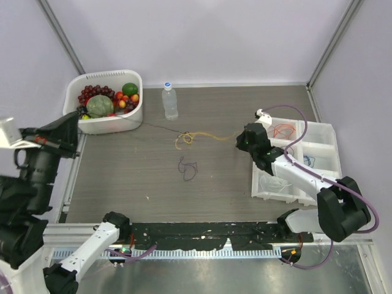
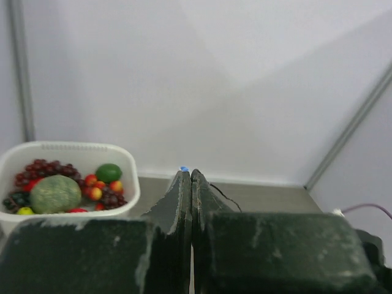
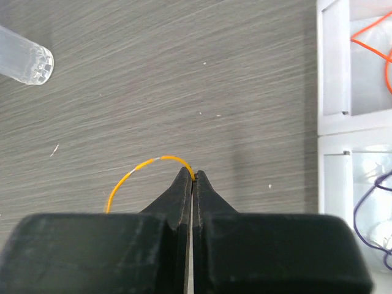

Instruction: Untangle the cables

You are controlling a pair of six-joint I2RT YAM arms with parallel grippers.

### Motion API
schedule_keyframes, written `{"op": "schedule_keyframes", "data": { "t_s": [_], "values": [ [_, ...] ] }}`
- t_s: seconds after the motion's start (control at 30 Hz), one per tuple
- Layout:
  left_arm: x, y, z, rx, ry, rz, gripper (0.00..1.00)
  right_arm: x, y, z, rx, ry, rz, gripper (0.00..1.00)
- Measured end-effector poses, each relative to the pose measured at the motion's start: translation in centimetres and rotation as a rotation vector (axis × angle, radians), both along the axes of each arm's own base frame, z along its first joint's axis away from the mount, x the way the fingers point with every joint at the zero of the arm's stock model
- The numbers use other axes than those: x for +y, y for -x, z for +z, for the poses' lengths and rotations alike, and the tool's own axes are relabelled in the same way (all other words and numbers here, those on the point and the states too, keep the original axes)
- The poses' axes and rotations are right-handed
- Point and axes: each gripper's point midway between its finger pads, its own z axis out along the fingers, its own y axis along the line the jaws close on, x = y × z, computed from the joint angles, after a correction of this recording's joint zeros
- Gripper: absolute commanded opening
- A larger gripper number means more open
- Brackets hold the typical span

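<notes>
Right wrist view shows my right gripper (image 3: 192,174) pinched shut on a thin yellow-orange wire (image 3: 138,170), which arcs away to the left over the grey wood-grain tabletop (image 3: 184,73). On the top camera that wire runs back to a small knot of yellow and pale loops (image 1: 185,139) mid-table, so I judge it is not yet pulled free. A hair-thin black wire (image 1: 156,127) trails from the knot toward the white plastic basket of fruit (image 1: 113,124). A separate dark purple loop (image 1: 188,168) lies alone, nearer my arms. The white compartment tray (image 1: 335,144) on the right holds an orange wire (image 1: 283,130), a blue wire (image 1: 310,161) and some pale ones, in separate cells. My left gripper (image 2: 190,174) is closed on nothing, high up on the left side. By my reckoning it's about half sorted, with the knot and the loose loop left to do.
</notes>
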Motion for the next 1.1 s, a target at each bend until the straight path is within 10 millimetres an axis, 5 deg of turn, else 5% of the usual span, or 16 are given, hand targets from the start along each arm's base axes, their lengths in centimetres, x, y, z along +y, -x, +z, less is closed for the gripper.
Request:
{"op": "schedule_keyframes", "data": {
  "t_s": [0.13,0.33,0.47,0.63,0.77,1.1],
  "values": [
    [2.1,1.4,0.8,-0.055,0.014,0.083,0.0,-1.0,0.6,0.6,-0.006,0.022,0.001,0.01],
    [0.9,-3.4,-4.1,0.105,-0.065,0.116,0.0,-1.2,0.2,3.4,-0.046,0.075,0.02,0.01],
    [2.5,-4.6,-5.8,0.168,-0.111,0.228,0.0,-3.4,-0.5,4.6,-0.05,0.157,-0.046,0.01],
    [6.5,-2.6,-5.6,0.147,-0.121,0.412,0.0,-9.6,-0.9,4.2,0.013,0.263,-0.225,0.01],
    [8.0,0.0,-4.8,0.08,-0.07,0.445,0.0,-10.9,-0.4,4.8,0.014,0.262,-0.239,0.01],
    [5.8,-4.2,-9.8,0.207,-0.167,0.412,0.0,-11.2,0.3,11.2,-0.108,0.236,-0.241,0.01]
  ]
}}
